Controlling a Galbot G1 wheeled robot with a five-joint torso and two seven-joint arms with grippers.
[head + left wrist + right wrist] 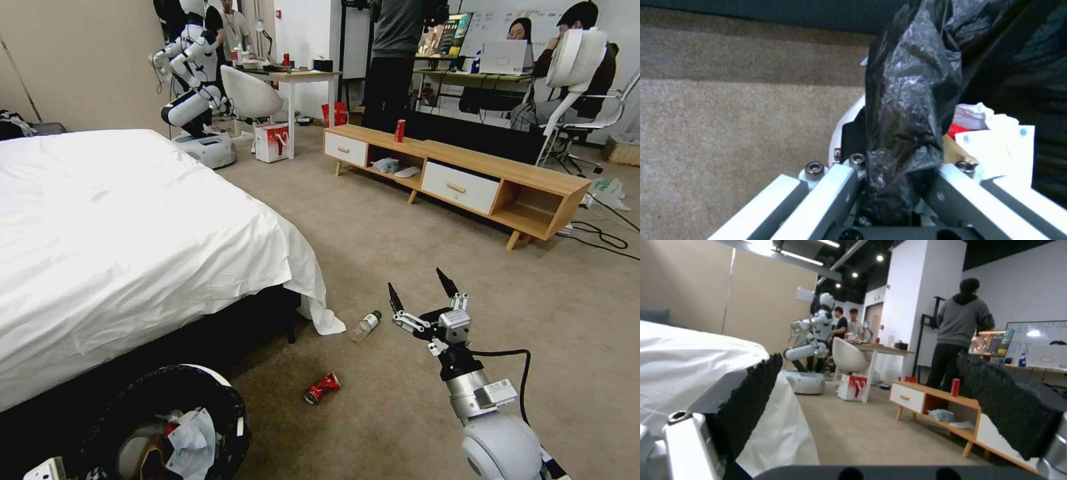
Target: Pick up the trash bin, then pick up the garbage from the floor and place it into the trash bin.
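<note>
Above the carpet beside the bed (120, 227), my right gripper (425, 289) hangs with its fingers spread wide and nothing between them. A clear bottle (365, 326) lies nearer the bed corner, the crushed red can (322, 388) close by. At the bed's foot, my left gripper (889, 200) pinches the trash bin (220, 400) by its bag-covered rim; tissues (190, 443) sit inside. I can read no labels.

You've got matt, short-pile carpet on the floor (400, 227), rough and tan. The trash bin (223, 390) wears a crinkled, glossy black plastic liner; crumpled white tissues (190, 443) sit inside, soft paper. Your left hand (889, 186) shows brushed pale metal bars pinching that liner. Your right hand (424, 288) carries rough black pads. The crushed red can (322, 388) gleams metallic; the bottle (365, 326) is clear plastic.
</note>
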